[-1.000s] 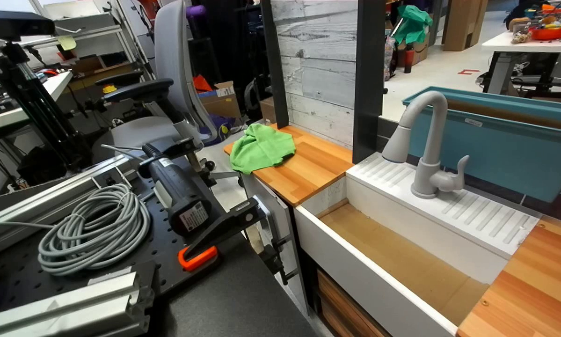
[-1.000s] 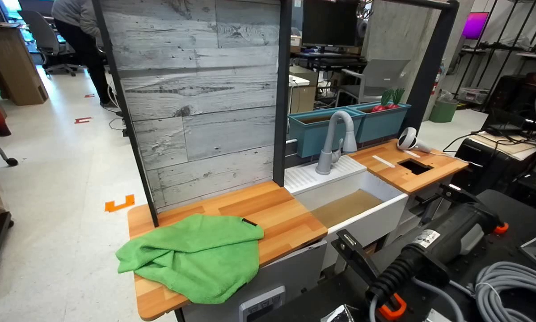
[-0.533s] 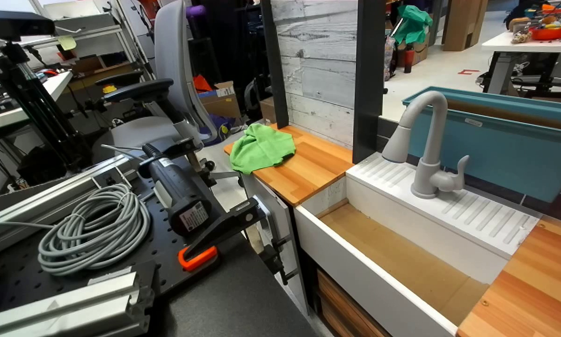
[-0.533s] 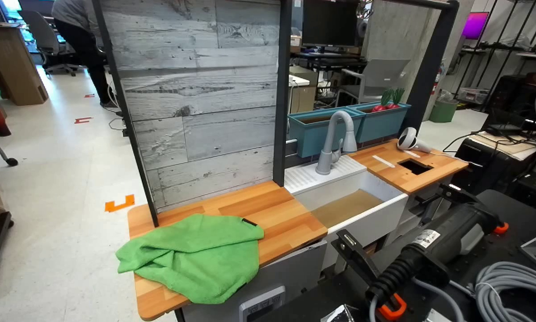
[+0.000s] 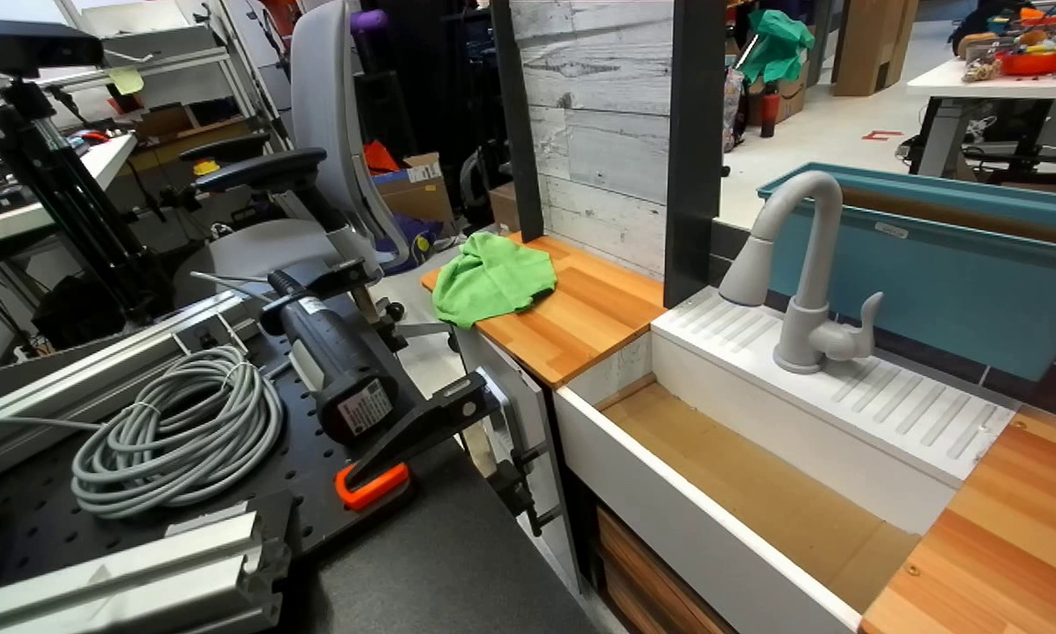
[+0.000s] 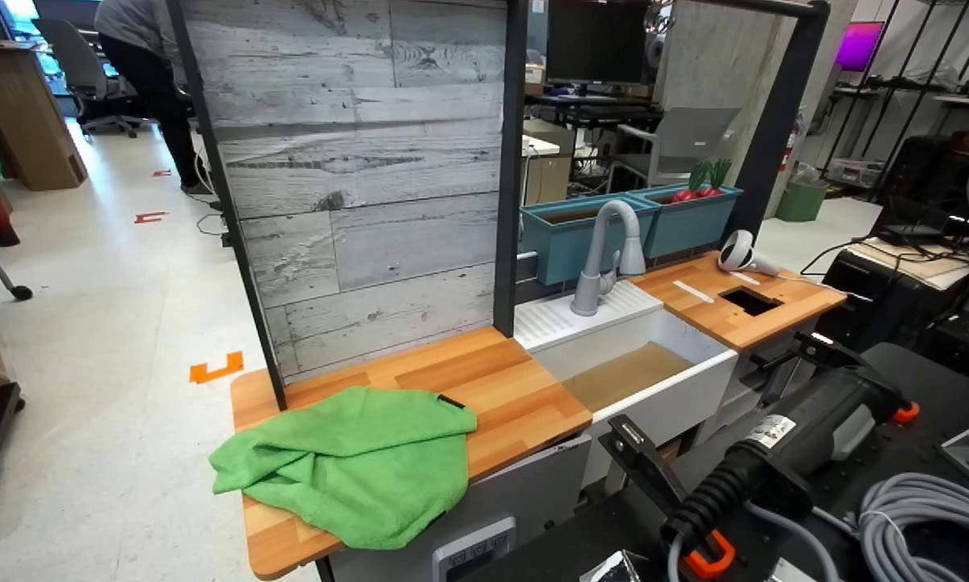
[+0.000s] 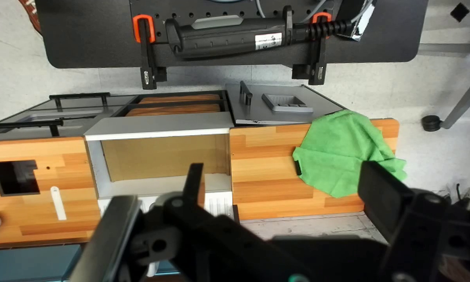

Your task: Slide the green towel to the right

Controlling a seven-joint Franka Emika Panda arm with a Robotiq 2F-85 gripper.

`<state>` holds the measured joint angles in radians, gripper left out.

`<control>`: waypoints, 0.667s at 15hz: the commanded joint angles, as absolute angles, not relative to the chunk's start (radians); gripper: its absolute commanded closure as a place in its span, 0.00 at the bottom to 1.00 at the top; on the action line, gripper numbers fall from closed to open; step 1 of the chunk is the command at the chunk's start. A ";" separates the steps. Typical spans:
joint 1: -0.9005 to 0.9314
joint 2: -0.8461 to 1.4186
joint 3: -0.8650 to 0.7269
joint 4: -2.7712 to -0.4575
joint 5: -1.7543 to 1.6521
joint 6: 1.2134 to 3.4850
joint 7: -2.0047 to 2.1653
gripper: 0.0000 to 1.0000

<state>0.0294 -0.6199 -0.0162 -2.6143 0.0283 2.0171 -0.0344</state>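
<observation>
The green towel lies crumpled on the wooden counter beside the sink. In an exterior view the towel covers the counter's outer end, and part hangs past the front edge. A small black tag shows on its edge. In the wrist view the towel is at the right, partly behind one finger. My gripper is open and empty, with its two fingers wide apart. It is well above the counter. Neither exterior view shows the gripper or arm.
A white sink with a grey faucet adjoins the counter. A grey plank panel stands upright behind the towel. Teal planters are behind the sink. A black table with a clamped black tool stands opposite the counter.
</observation>
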 commanded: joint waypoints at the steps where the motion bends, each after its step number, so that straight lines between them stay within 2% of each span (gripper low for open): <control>1: 0.025 -0.620 -0.012 -2.613 0.031 2.015 -0.036 0.00; 5: 0.025 -0.620 -0.012 -2.613 0.031 2.015 -0.036 0.00; 10: 0.022 -0.436 0.058 -2.532 0.017 2.041 0.104 0.00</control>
<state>0.0293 -0.5750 0.0062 -2.6015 0.0274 2.0203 0.0220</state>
